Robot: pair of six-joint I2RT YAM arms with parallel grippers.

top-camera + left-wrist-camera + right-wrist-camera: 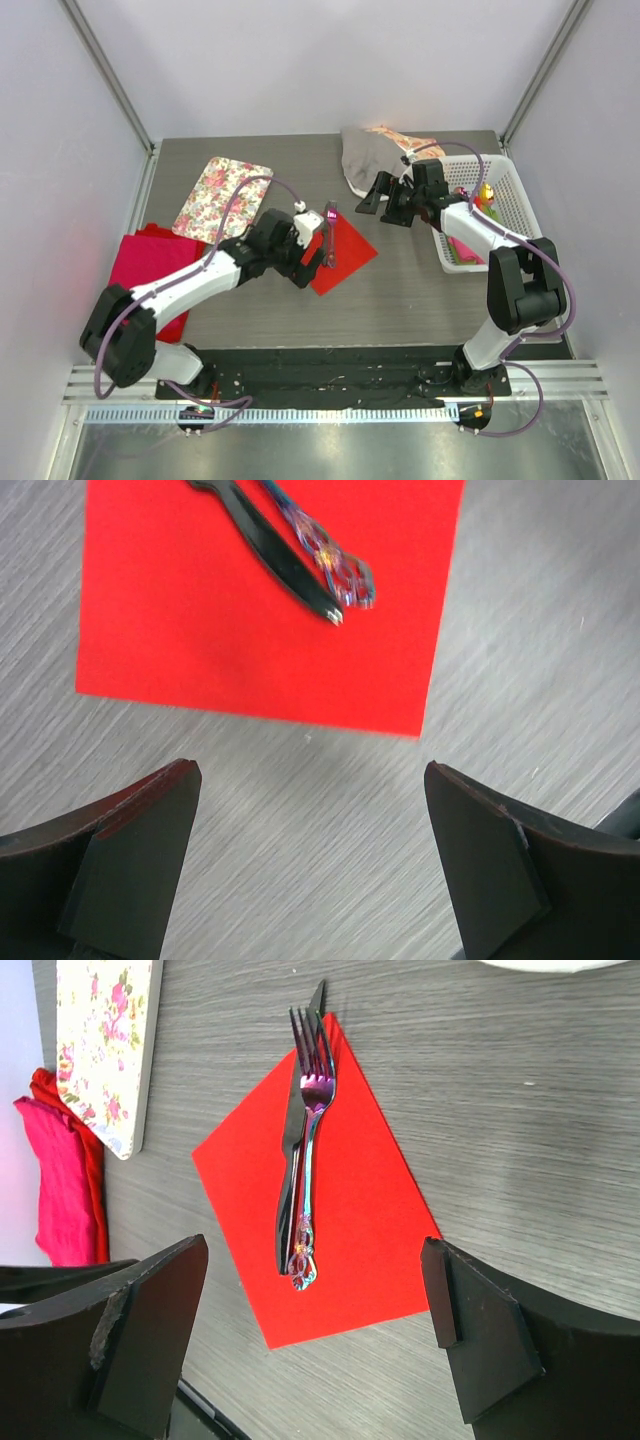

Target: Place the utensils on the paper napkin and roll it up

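on the paper napkin [370, 1220], right wrist view and top external view show fork [312, 1150] tines; left gripper [312, 855], right gripper [315, 1335] gape.

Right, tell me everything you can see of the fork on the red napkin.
The fork looks like polished metal with an iridescent purple-blue sheen. It has long tines, a slim neck and an ornate scrollwork handle end. It lies flat on the paper napkin, roughly along a diagonal, with its tines at one corner and its handle ending short of the opposite corner. A dark knife lies close against it and points the same way. Nothing holds it.
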